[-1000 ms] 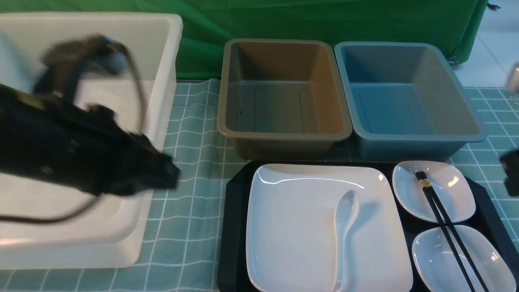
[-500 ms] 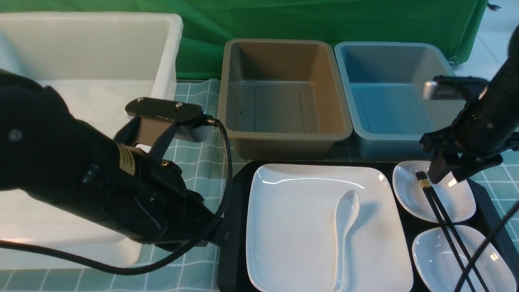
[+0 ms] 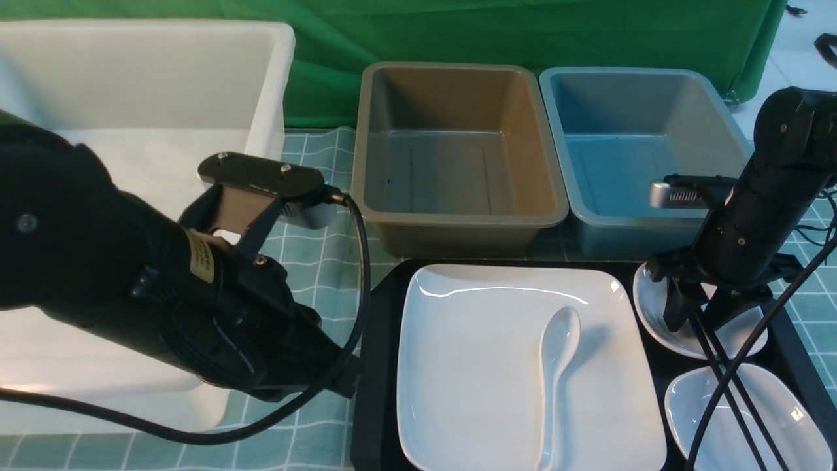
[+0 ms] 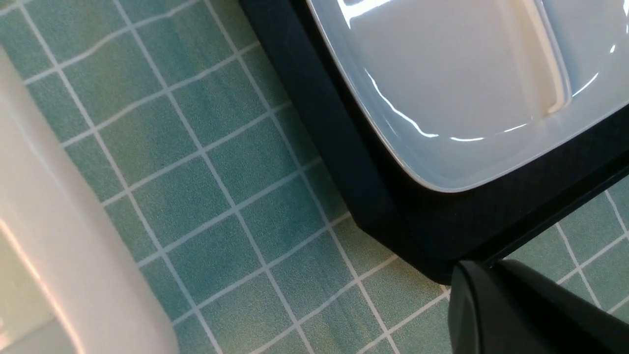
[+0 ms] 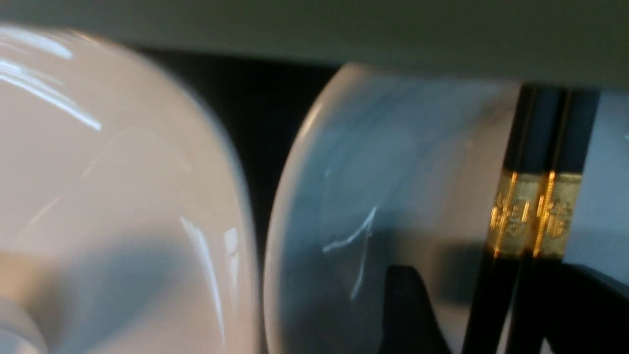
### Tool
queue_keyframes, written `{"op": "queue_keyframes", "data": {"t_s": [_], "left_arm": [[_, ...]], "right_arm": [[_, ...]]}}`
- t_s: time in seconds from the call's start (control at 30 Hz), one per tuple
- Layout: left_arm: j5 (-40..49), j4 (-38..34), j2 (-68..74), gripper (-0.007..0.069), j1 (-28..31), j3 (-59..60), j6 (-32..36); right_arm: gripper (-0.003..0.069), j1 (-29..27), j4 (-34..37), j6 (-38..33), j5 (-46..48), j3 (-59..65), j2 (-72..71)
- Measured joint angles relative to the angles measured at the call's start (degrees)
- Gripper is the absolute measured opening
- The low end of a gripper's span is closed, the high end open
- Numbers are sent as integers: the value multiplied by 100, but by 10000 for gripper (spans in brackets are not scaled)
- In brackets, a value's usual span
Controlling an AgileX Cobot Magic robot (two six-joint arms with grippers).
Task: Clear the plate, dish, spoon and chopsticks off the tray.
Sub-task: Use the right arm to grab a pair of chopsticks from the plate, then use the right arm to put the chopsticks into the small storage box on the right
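The black tray carries the large white plate, and the white spoon lies on the plate. Two small white dishes sit at the tray's right, a far dish and a near dish. The black chopsticks lie across both. My right gripper is open and low over the far dish, its fingers on either side of the chopsticks just below their gold bands. My left gripper is shut and empty, beside the tray's left rim near a corner of the plate.
A big white tub stands at the left, partly behind my left arm. A brown tub and a blue tub stand side by side just beyond the tray. A teal checked cloth covers the table.
My right gripper has come in from the right and dropped down and leftward over the far dish, around the chopsticks. My left arm swung in to the tray's left rim, then held.
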Motion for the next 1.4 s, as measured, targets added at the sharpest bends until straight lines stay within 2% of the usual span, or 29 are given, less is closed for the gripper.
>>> {"op": "queue_keyframes", "data": {"t_s": [0.1, 0.13, 0.17, 0.2, 0.47, 0.7, 0.93, 1.17, 1.27, 1.4], "left_arm": [[-12, -40, 0, 8, 0, 0, 0], [-11, -64, 0, 8, 0, 0, 0], [-27, -83, 0, 8, 0, 0, 0], [-40, -104, 0, 8, 0, 0, 0], [-92, -158, 0, 8, 0, 0, 11], [-128, -158, 0, 8, 0, 0, 6], [-381, -172, 0, 8, 0, 0, 6], [-390, -172, 0, 9, 0, 0, 6], [-380, -172, 0, 9, 0, 0, -5], [-367, -172, 0, 9, 0, 0, -5]], "right_arm": [[252, 0, 0, 17, 17, 0, 35], [229, 0, 0, 17, 26, 0, 35], [166, 5, 0, 17, 62, 0, 35], [141, 5, 5, 17, 77, 0, 35], [148, 83, 23, 6, 461, 0, -12], [148, 244, 162, -66, 671, -22, -825], [148, 249, 274, -192, 1002, -1133, -1107], [148, 60, 328, -146, 125, -2887, -732], [148, -53, 311, -47, -1067, -3694, -273], [148, -55, 306, -18, -2049, -3923, 91]]}}
